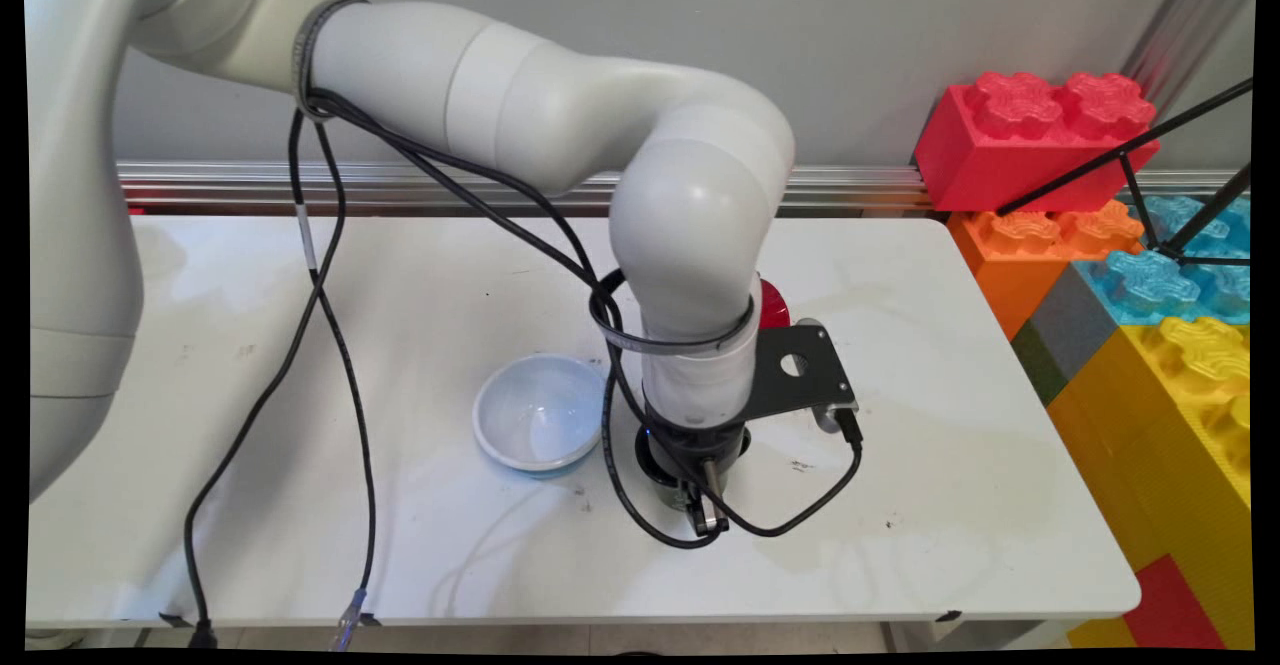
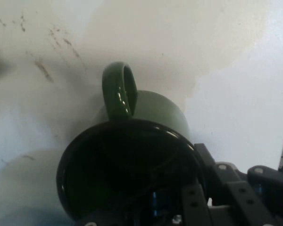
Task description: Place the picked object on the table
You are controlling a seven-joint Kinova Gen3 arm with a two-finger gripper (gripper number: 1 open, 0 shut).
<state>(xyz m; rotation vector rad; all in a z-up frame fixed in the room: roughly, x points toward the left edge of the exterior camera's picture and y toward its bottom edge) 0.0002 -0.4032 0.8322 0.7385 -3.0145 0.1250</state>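
Table: white, flat, smooth top with faint scuffs and dark specks. Toy building bricks: oversized, studded, moulded plastic in red, orange, blue and yellow, stacked off the table's right end. Arm: white, rounded, glossy shell, bent down over the table's middle, draped with black cables. Bowl: round, shallow, pale blue-white, glazed look, upright, just beside the wrist on the picture's left. Mug: green outside, dark inside, glossy, thick-walled, upright on the table directly under the hand, right of the bowl and close to it; looped handle pointing toward the hand camera. Judged ceramic: stiff, moderately heavy for its size, slick under hard pads, liable to chip or crack if dropped or knocked. Likely best taken by pinching the wall at the rim, one side in and one out, or across the handle loop; round body probably too wide and slippery for a sure hold. Gripper: black, metal linkage, lowered to the mug's mouth on the side opposite the handle, part of it seemingly reaching into the cup; jaw state not determinable from either view. Red object: small, rounded, mostly hidden behind the wrist, kind unclear.
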